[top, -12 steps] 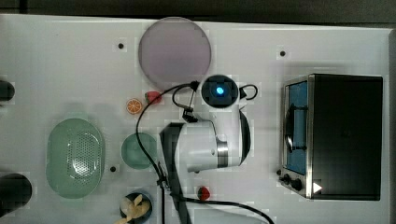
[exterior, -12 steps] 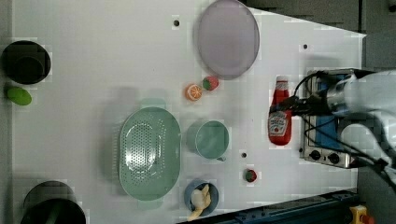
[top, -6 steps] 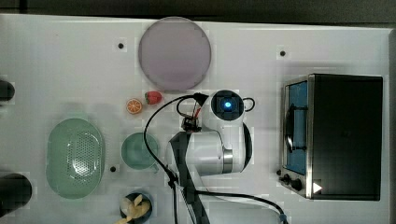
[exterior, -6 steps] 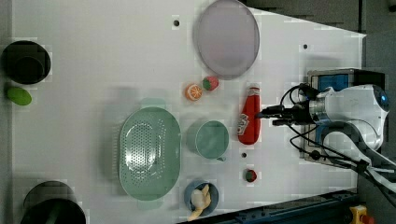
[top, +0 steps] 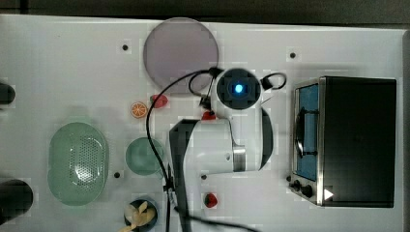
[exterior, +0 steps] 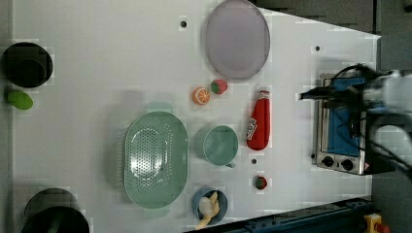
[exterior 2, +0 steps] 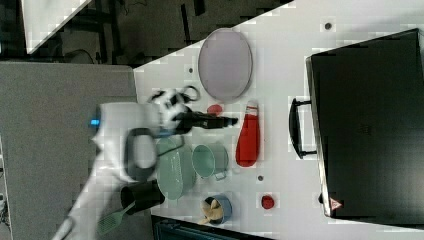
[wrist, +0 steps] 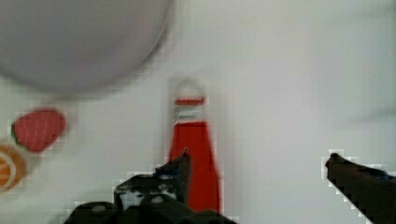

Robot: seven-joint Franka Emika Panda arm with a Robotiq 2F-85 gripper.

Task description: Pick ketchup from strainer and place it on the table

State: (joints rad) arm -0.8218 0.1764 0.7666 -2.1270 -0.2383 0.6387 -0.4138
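While ketchup lies flat (fingers apart)

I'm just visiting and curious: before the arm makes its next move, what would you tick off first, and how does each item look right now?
1. Ketchup out of the strainer: ok, the basin holds nothing.
2. Ketchup resting on the table: ok, it lies flat between the green cup and the toaster oven.
3. Gripper let go: ok, the jaws stand wide apart with the bottle lying free between them in the wrist view.
4. Bottle clear of neighbours: ok, it lies apart from the cup and the plate.
5. Gripper lifted clear of the bottle: ok, though I cannot tell how far above it sits.
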